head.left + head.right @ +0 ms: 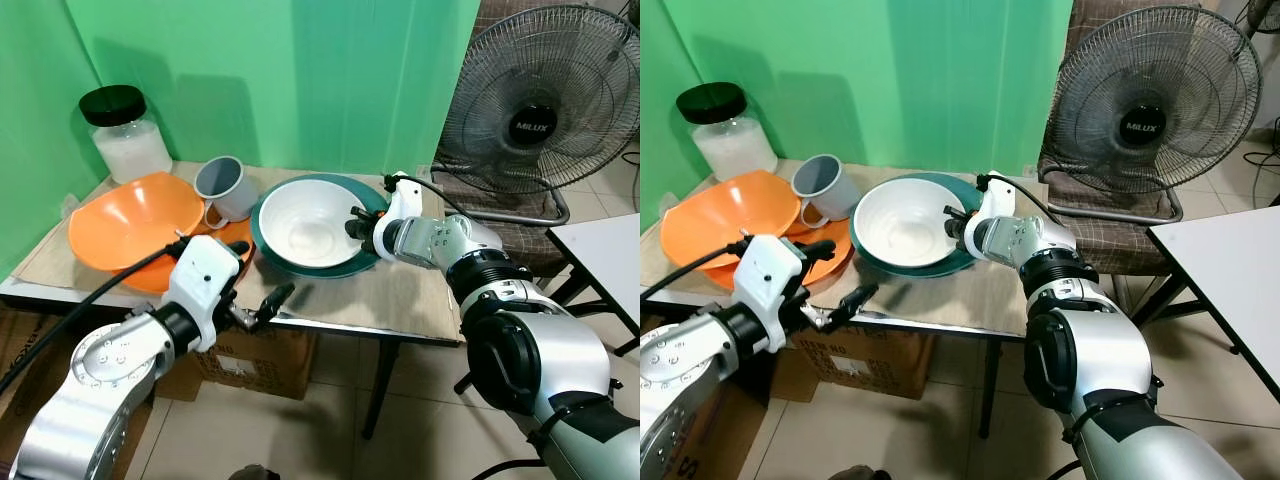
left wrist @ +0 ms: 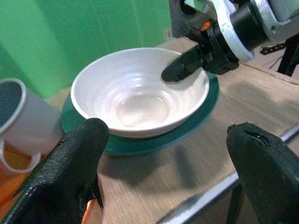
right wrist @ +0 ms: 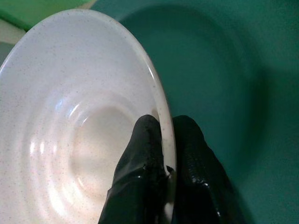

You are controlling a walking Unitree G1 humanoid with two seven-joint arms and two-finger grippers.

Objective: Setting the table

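Observation:
A white bowl [image 1: 310, 222] rests on a dark green plate [image 1: 268, 252] in the middle of the table [image 1: 400, 295]. My right gripper [image 1: 357, 222] is shut on the bowl's right rim, one finger inside and one outside, as the right wrist view shows at the white bowl's rim [image 3: 159, 112]. My left gripper [image 1: 262, 306] hovers open at the table's front edge, left of the plate, holding nothing; its fingers [image 2: 70, 172] frame the bowl [image 2: 140, 93] in the left wrist view. A grey mug [image 1: 222, 188] stands tilted between the bowl and an orange bowl [image 1: 135, 220].
A glass jar with a black lid [image 1: 127, 135] stands at the back left corner. A standing fan [image 1: 545, 105] is on a chair to the right. A cardboard box [image 1: 250, 365] sits under the table. A white table corner [image 1: 605, 250] is at far right.

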